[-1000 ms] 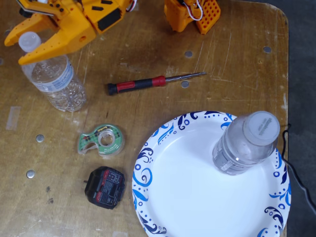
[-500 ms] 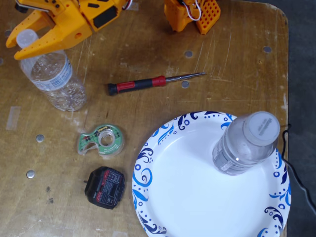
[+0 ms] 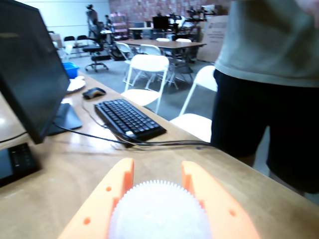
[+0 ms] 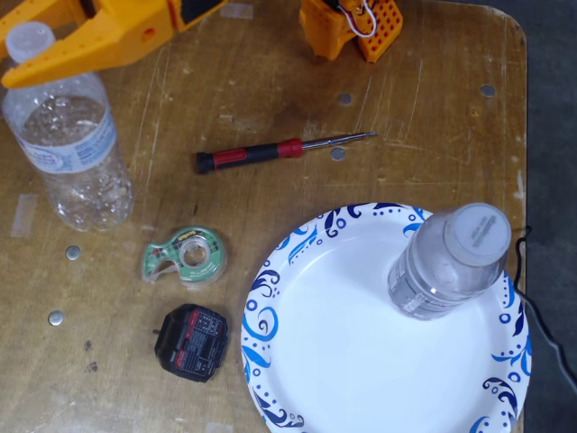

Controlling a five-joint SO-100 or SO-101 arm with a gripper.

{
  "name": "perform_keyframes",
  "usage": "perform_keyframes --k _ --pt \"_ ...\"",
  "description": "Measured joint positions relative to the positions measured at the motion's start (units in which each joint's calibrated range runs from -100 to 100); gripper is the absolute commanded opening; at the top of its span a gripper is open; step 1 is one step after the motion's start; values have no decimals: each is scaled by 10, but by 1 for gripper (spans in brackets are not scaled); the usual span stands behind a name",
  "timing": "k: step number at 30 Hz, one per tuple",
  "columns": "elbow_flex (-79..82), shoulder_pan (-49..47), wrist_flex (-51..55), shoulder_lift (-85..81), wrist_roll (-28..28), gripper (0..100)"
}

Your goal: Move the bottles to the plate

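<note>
The crinkled bottle with the pale blue label is held up over the left of the table in the fixed view. My orange gripper reaches in from the top left, with its fingers on either side of the bottle's white cap. In the wrist view the ribbed cap fills the gap between the two fingers of the gripper. The other bottle stands upright on the right side of the plate.
A red-handled screwdriver, a green tape dispenser and a small black device lie between the bottle and the plate. The arm's base is at the top. The wrist view shows a keyboard, a monitor and a standing person.
</note>
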Motion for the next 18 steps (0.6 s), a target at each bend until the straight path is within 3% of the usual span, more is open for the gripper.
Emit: perform_keyframes --k 10,18 --pt "-169 -248 45 63 0 1" --pt "-177 -377 52 111 -1 1"
